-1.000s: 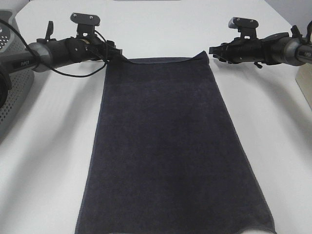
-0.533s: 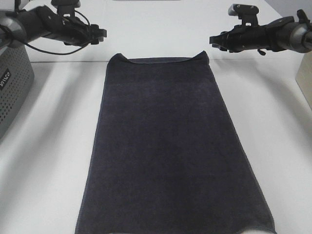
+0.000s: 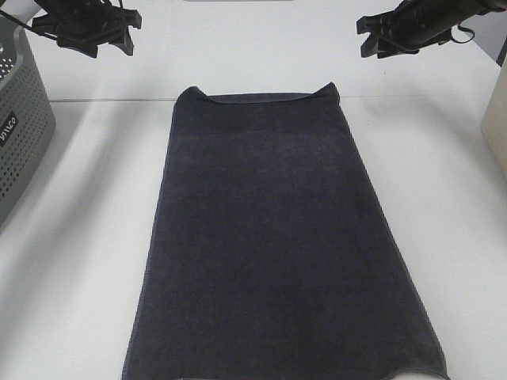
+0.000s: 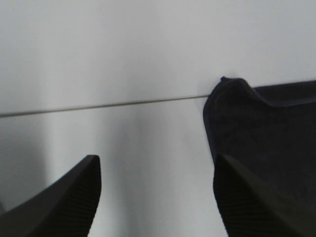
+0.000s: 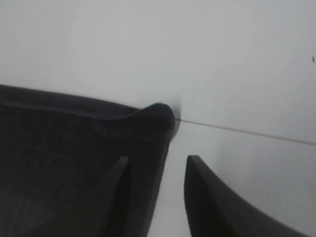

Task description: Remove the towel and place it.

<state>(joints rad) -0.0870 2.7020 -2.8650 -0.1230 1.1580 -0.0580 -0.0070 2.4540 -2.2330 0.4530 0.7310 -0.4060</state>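
The towel (image 3: pixel 277 237) is a large dark charcoal cloth lying spread flat down the middle of the white table (image 3: pixel 79 237), its two far corners slightly curled up. My left gripper (image 3: pixel 125 33) hangs open and empty above the table, up and to the left of the towel's far left corner. The left wrist view shows that corner (image 4: pixel 256 123) beside its spread fingers (image 4: pixel 74 197). My right gripper (image 3: pixel 366 36) is open and empty, raised above the far right corner, which shows in the right wrist view (image 5: pixel 74 148) under its fingers (image 5: pixel 212 207).
A grey perforated basket (image 3: pixel 20 127) stands at the table's left edge. A beige object (image 3: pixel 497 119) shows at the right edge. A thin seam line (image 4: pixel 98 106) runs across the table at the towel's far end.
Both arms have risen and drawn back from the towel's far corners. The left gripper, which was at the far left corner, has let go and moved up and left. The towel stays flat.
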